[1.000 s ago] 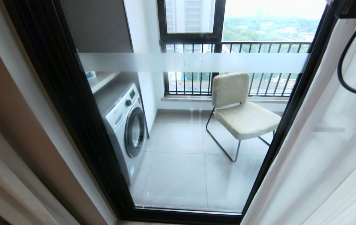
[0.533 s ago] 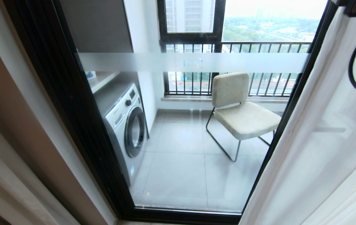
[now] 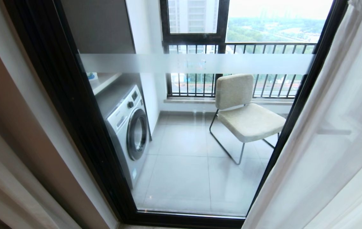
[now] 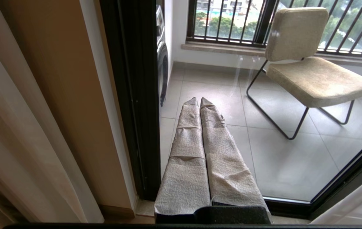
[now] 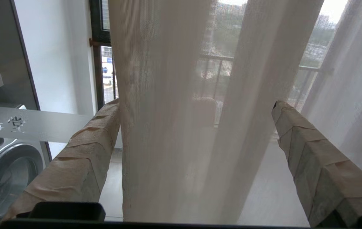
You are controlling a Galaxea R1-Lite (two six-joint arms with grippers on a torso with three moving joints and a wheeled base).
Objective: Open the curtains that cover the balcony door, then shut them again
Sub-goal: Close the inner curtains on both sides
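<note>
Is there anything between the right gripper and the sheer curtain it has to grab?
Nothing visible. In the right wrist view the right gripper is open, and folds of the sheer curtain already hang between its two fingers, with the balcony door glass behind the fabric.

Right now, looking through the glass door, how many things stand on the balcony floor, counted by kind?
Chair: 1
Washing machine: 1
Total: 2
</note>
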